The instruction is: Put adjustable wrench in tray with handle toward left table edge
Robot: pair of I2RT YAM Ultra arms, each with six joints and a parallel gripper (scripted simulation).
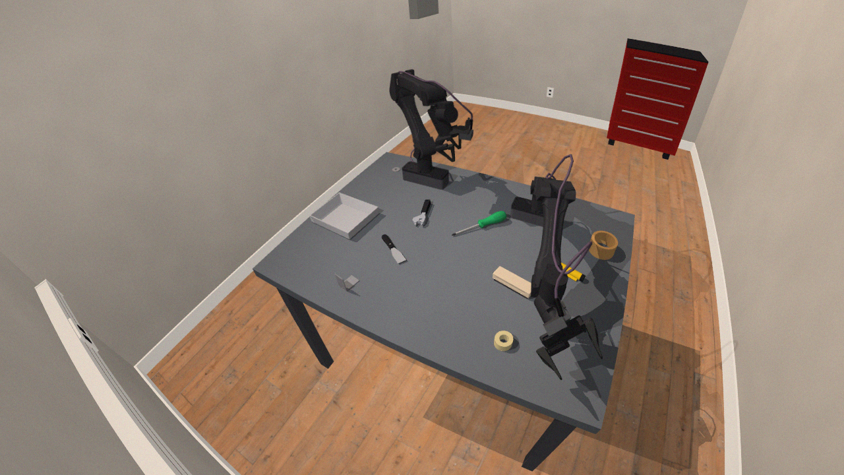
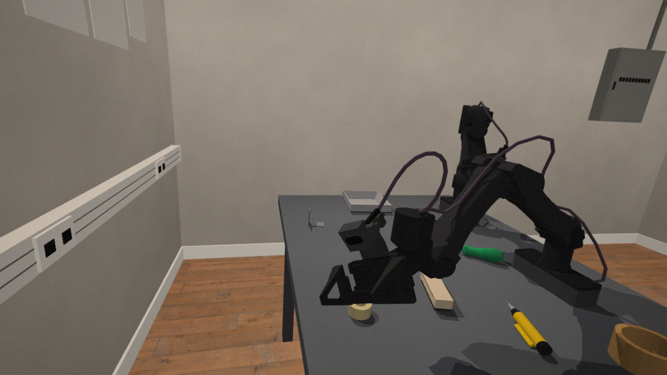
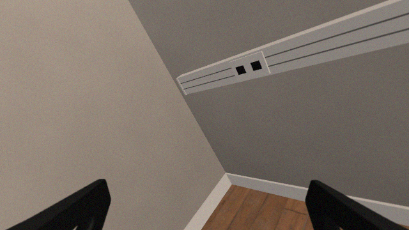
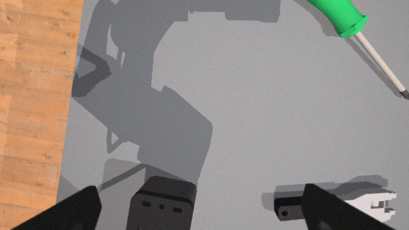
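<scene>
The adjustable wrench (image 1: 421, 214), with a black handle and a silver head, lies flat on the grey table between the tray and the green screwdriver. In the right wrist view the wrench (image 4: 339, 196) is low on the right, partly hidden by a finger. The white tray (image 1: 345, 214) stands right way up and empty near the table's edge, and also shows in the exterior view (image 2: 366, 200). My right gripper (image 1: 460, 141) (image 4: 200, 194) is open and empty, folded back above its base, well above the wrench. My left gripper (image 1: 575, 354) (image 3: 208, 189) is open and empty, stretched out low near the front table edge and facing the wall.
On the table are a green screwdriver (image 1: 481, 222), a putty knife (image 1: 393, 248), a small metal bracket (image 1: 348, 282), a wood block (image 1: 512, 280), a tape roll (image 1: 504, 338) beside my left gripper, a yellow utility knife (image 1: 572, 272) and a wooden bowl (image 1: 603, 243).
</scene>
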